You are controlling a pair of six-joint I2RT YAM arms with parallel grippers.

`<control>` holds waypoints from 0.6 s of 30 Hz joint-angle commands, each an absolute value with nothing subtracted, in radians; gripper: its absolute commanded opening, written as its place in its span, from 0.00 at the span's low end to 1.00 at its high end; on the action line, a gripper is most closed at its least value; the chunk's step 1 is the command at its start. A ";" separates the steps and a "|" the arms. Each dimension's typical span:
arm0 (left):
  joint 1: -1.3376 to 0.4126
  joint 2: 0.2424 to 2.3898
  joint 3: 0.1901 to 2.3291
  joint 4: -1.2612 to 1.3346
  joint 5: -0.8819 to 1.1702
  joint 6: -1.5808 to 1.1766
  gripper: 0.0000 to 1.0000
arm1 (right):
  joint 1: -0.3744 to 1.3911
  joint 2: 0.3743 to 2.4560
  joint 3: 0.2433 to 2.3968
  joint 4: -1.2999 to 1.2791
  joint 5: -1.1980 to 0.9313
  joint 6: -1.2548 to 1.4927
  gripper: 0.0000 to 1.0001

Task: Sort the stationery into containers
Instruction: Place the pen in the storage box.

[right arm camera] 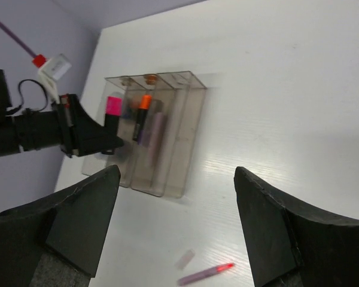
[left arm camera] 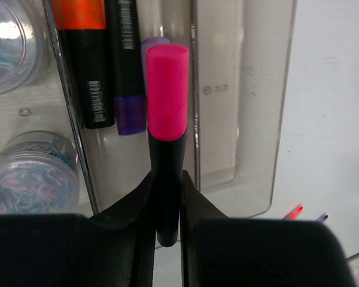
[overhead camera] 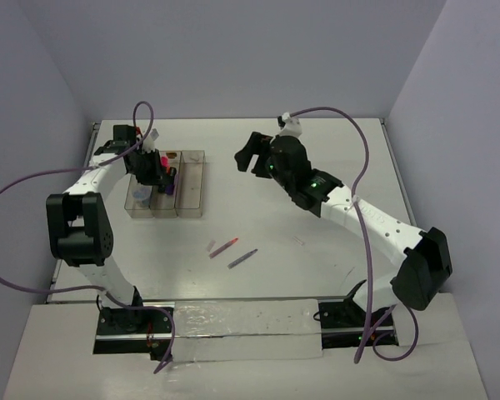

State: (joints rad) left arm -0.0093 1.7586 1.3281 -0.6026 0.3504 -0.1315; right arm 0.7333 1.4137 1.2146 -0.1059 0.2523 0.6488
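Observation:
My left gripper (left arm camera: 166, 179) is shut on the black barrel of a pink-black highlighter (left arm camera: 167, 89), which hangs above the clear three-compartment tray (left arm camera: 242, 119). In the top view this gripper (overhead camera: 154, 167) sits over the tray's (overhead camera: 193, 210) far end. The middle compartment holds an orange-black highlighter (left arm camera: 84, 60) and a purple highlighter (left arm camera: 129, 95). Bluish clear round pieces (left arm camera: 24, 173) lie in the left compartment. My right gripper (overhead camera: 245, 153) stands open and empty to the right of the tray, its jaws wide (right arm camera: 176, 209). A pink pen (overhead camera: 224, 247), a grey pen (overhead camera: 242, 257) and a pale pink bar (overhead camera: 210, 246) lie on the table.
The tray's right compartment (overhead camera: 192, 179) shows nothing inside. A small clear scrap (overhead camera: 296, 240) lies right of the pens. Purple cables (overhead camera: 317, 112) arch over both arms. Walls close the table at the back and sides.

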 commanded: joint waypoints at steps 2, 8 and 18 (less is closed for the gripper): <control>-0.008 1.784 1.345 -0.598 0.301 -0.137 0.27 | 0.649 1.370 1.166 -0.251 0.139 0.555 0.84; -0.008 1.779 1.325 -0.590 0.302 -0.135 0.47 | 0.646 1.364 1.148 -0.376 0.200 0.500 0.85; -0.015 1.634 1.331 -0.604 0.372 -0.090 0.50 | 0.618 1.306 1.074 -0.418 0.151 0.474 0.87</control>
State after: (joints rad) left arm -0.0093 1.7740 1.3199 -0.6105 0.3136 -0.1217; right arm 0.6348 1.3773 1.0922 -0.3929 0.1674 0.5056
